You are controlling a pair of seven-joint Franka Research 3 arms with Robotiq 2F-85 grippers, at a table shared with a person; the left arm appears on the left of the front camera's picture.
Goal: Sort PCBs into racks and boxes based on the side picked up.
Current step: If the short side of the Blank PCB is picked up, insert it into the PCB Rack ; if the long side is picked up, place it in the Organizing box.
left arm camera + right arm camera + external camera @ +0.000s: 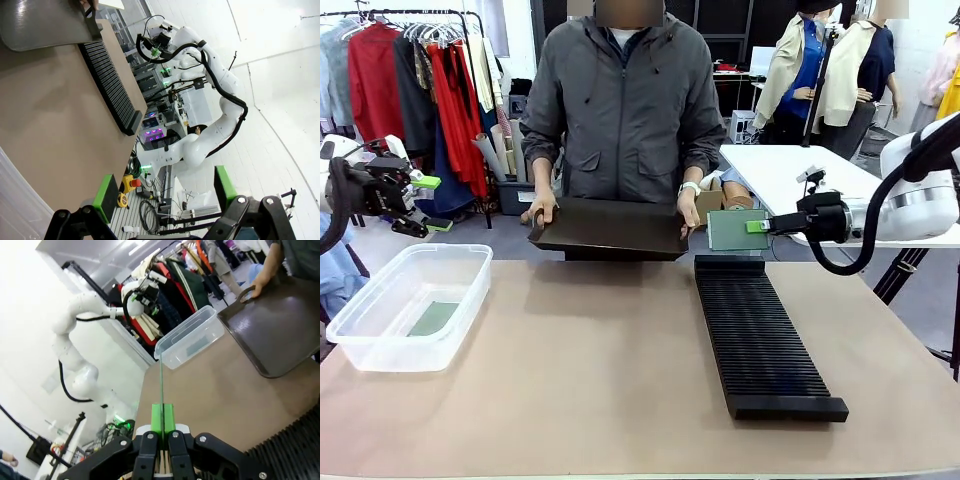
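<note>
Our right gripper (760,226) is squeezed shut on one short end of a PCB (734,230). We think the board is thin, light and stiff, and best pinched by its edge so it cannot slip. It hangs just over the far end of the rack (760,340), standing on edge, with its long side level. Our left gripper (432,203) has its fingers apart near the clear box (360,345).

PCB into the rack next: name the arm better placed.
Right, likely. The right hand is shut on a PCB, held on edge near the far end of the rack. The left hand is open and empty, off beyond the box.
</note>
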